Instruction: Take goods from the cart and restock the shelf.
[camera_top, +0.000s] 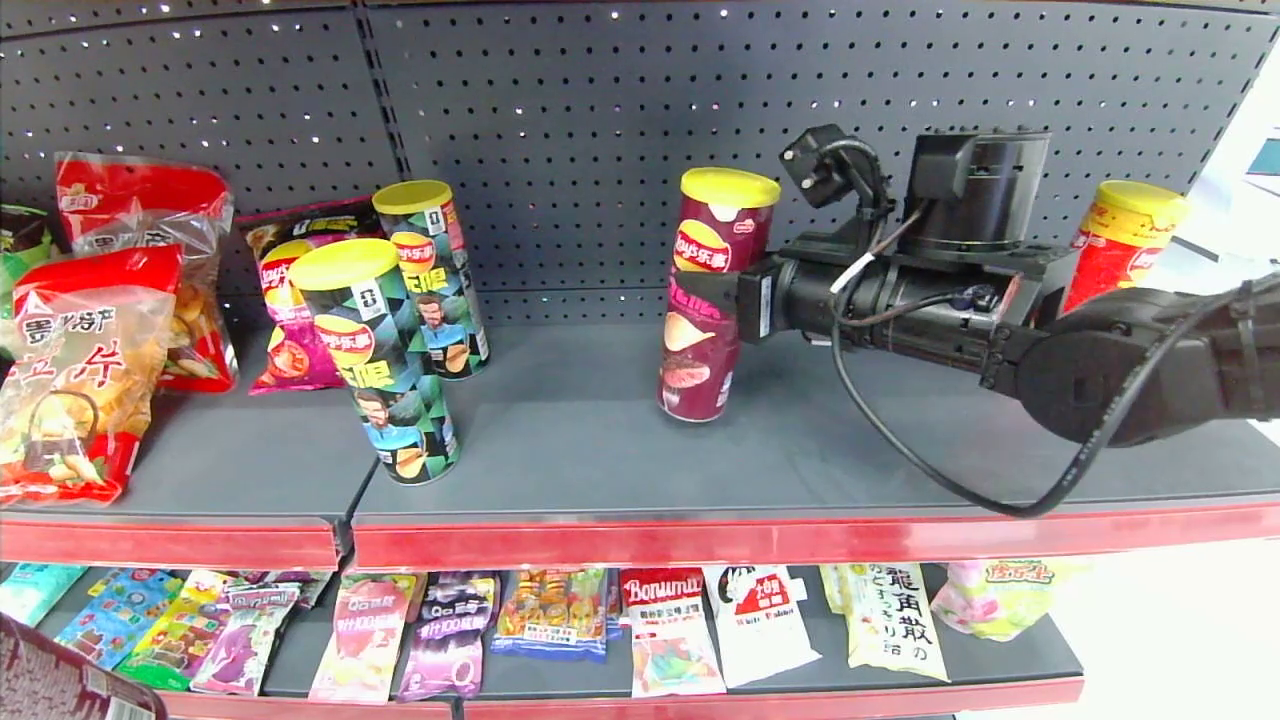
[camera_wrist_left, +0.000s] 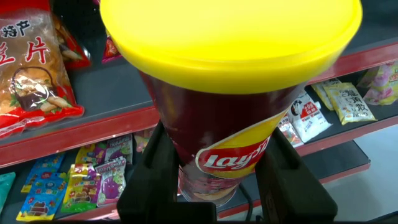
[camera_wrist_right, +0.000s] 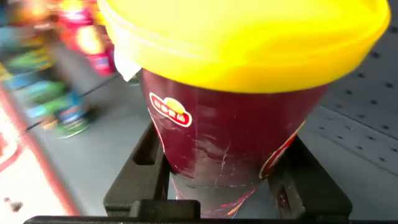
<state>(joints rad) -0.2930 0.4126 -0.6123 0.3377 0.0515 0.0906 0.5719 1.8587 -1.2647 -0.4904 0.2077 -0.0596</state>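
Grey shelf (camera_top: 600, 450) — maroon can (camera_top: 700, 360) upright between right jaws

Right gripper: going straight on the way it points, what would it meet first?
Probably the rear green can; the maroon can held in the right gripper would touch it first. Depth is unclear.

This is a shop aisle. A dark pegboard back panel (camera_top: 560, 120) rises behind a grey shelf (camera_top: 600, 440) with a red front strip (camera_top: 760, 540), as on a supermarket gondola. Yellow-lidded chip cans (camera_top: 385, 360) and snack bags (camera_top: 75, 390) face outward on it. A lower shelf (camera_top: 1010, 660) carries rows of small sweet packets (camera_top: 670, 630).
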